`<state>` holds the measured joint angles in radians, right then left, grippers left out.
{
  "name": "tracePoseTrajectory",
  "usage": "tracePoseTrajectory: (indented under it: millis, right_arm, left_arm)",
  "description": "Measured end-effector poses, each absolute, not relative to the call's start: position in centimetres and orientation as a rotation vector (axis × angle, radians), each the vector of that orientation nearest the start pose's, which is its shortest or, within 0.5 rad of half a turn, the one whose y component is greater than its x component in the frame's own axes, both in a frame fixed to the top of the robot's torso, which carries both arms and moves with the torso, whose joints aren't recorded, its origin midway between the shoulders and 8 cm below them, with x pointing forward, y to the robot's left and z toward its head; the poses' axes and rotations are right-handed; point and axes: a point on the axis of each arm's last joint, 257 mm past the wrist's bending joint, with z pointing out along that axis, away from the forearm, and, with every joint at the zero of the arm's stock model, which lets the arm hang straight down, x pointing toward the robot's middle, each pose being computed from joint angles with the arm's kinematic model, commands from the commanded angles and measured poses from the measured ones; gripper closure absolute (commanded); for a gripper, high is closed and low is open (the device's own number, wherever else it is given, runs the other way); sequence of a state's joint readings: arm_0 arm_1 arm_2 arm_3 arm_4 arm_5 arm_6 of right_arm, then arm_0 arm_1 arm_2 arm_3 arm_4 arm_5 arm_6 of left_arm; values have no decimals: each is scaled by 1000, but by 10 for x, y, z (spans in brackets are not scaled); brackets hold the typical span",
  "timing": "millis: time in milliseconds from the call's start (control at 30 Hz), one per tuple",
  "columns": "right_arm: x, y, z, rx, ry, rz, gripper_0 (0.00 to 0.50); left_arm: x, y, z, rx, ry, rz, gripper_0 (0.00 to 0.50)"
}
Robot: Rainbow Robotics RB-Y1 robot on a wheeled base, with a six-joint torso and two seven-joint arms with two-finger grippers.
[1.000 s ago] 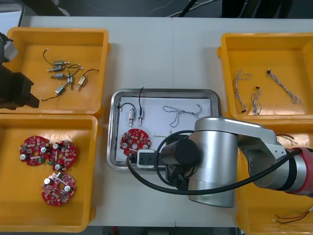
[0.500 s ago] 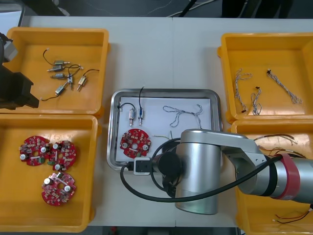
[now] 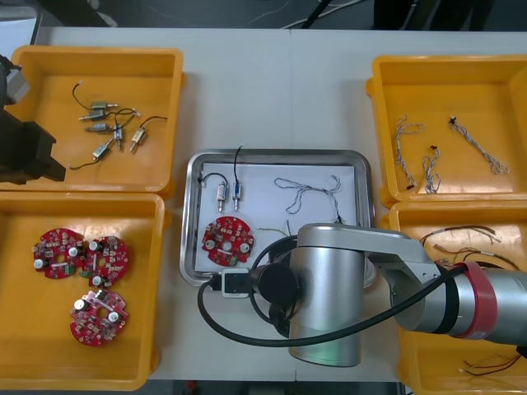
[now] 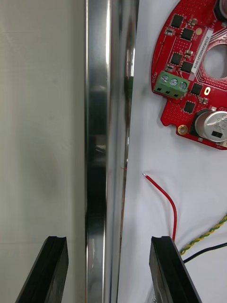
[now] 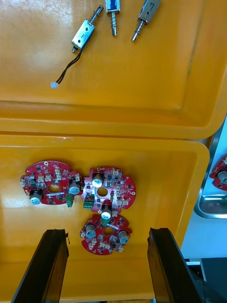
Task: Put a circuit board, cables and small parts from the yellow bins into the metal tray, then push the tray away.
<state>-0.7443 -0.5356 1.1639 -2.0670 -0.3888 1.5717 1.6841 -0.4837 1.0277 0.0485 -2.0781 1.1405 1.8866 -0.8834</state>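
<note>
1. The shiny rectangular metal tray (image 3: 280, 154), white inside, sits mid-table (image 3: 280, 90) between the yellow plastic bins (image 3: 99, 51).
2. Inside the tray lie a round red circuit board (image 3: 226, 239), two small metal parts (image 3: 228, 196), a twisted blue and white cable (image 3: 306, 191) and a thin red wire (image 4: 166, 201).
3. The right gripper (image 4: 109, 242) straddles the tray's near rim. Its black fingers (image 4: 56, 265) are spread, one outside the rim and one over the white inside.
4. Well left of the tray, the left gripper (image 5: 106, 233) hangs with fingers wide apart above three more red boards (image 5: 101, 187) in a bin.
</note>
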Motion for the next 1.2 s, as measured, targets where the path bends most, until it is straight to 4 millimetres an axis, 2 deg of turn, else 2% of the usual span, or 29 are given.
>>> tracePoseTrajectory:
  millis: [467,533,567,600,667,700,733,1000,1200]
  right_arm:
    - [363,-32,-312,-1913,1897,-432,0]
    - [362,-31,-312,-1913,1896,-430,48]
    - [362,-31,-312,-1913,1896,-429,117]
    - [362,-30,-312,-1913,1896,-428,277]
    - [362,-30,-312,-1913,1896,-427,444]
    - [361,-30,-312,-1914,1897,-427,484]
    - [361,-30,-312,-1914,1897,-427,500]
    - [362,-30,-312,-1912,1894,-426,500]
    - [372,-18,-306,-1876,1837,-411,500]
  left_arm:
    - [402,318,-104,-109,2728,-98,0]
    - [402,318,-104,-109,2728,-98,0]
    - [402,318,-104,-109,2728,-98,0]
    - [402,318,-104,-109,2728,-98,0]
    - [402,318,-104,-109,2728,-98,0]
    - [402,318,-104,-109,2728,-98,0]
    - [402,318,-104,-109,2728,-98,0]
    - [402,318,-104,-109,2728,-98,0]
    - [402,318,-104,-109,2728,-97,0]
